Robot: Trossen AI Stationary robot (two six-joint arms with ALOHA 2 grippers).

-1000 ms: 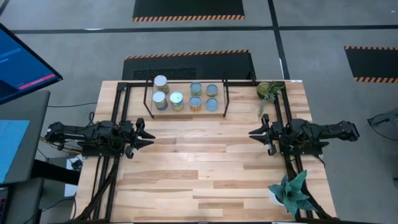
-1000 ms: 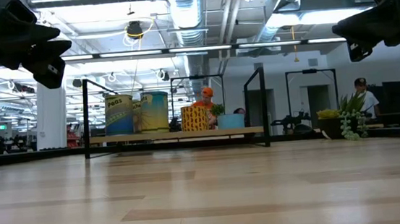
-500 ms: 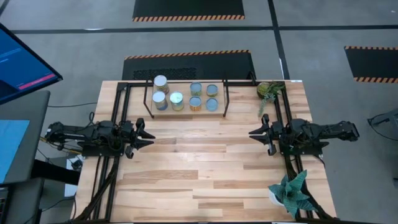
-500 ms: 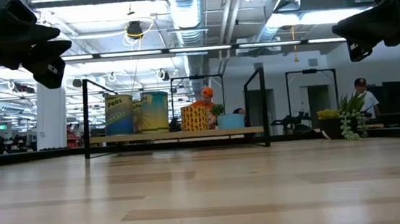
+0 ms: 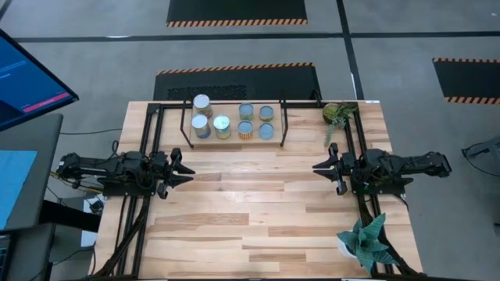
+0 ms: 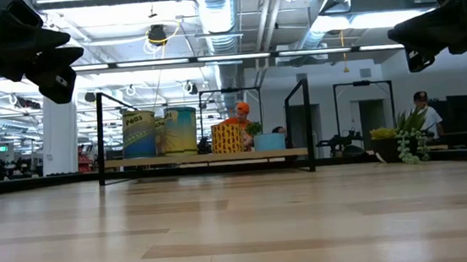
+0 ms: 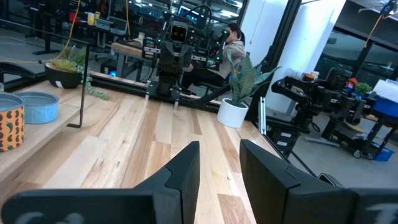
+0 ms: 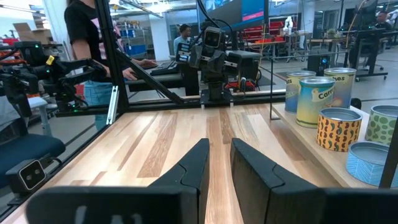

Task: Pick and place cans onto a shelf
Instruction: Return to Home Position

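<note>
High view. Counts seven cans [image 5: 234,121], all upright on the shelf [image 5: 225,108] at the far edge of the worktop [image 5: 250,211]; none out on the bare wood. Puts the left tool [image 5: 190,173] at the worktop's left side and the right tool [image 5: 319,170] at its right side, pointing at each other across the open middle. Places the cans farther back than both tools, with the left tool nearer the shelf. Reads both tools as slightly parted and empty. Judges the placing done, with only a settling at rest left to do. Finds wide free room between the arms, and two plants [image 5: 363,242] only along the right edge.

Low view. Shows both tools raised well above the wood, left tool [image 6: 63,69] and right tool [image 6: 404,46] at the upper corners. Nothing beneath them; shelf and cans [image 6: 170,132] far behind.

Left wrist view. Looks past two dark fingers [image 7: 186,168] with a narrow gap and nothing held. Catches two cans [image 7: 9,127] off to one side, clear of the path.

Right wrist view. Same narrow gap, nothing gripped. Cans [image 8: 317,99] off to one side, a person [image 8: 93,37] beyond the frame, no obstacle ahead.
</note>
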